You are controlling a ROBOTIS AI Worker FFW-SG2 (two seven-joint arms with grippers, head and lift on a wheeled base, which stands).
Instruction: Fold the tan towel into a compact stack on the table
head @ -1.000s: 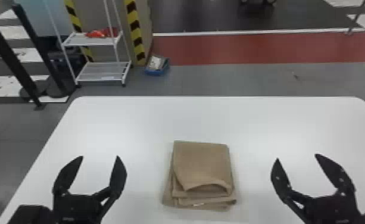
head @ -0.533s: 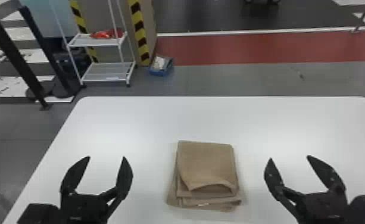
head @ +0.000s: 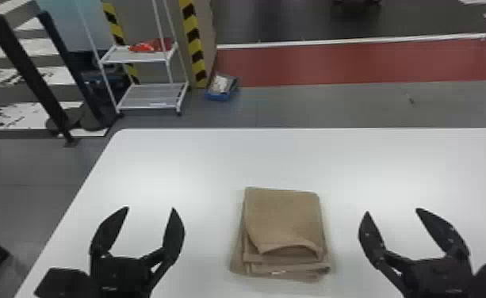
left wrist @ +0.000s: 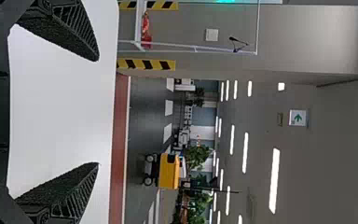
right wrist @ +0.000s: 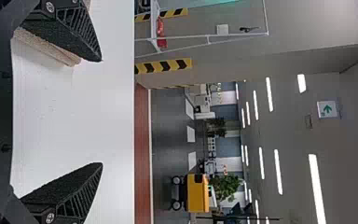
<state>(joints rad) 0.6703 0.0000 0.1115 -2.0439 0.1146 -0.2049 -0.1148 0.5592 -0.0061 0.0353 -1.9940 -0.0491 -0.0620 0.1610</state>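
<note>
On a white table, the tan towel lies folded into a compact, roughly square stack. Its top layer arches up a little at the near side, where the edges of the layers beneath stick out unevenly, one showing a small pale mark.

To the left of the towel is the left gripper, its two black fingers spread wide with nothing between them. To the towel's right is the right gripper, also spread and holding nothing. Neither touches the towel — a strip of white tabletop separates it from each.

Beyond the towel, more tabletop runs to a straight far edge with rounded corners; the table's left edge slants past the left gripper's outer side.

Farther beyond the towel and to its left, a blue container on the floor holds something whitish. Left of that — a white rack with red items on its upper shelf.
</note>
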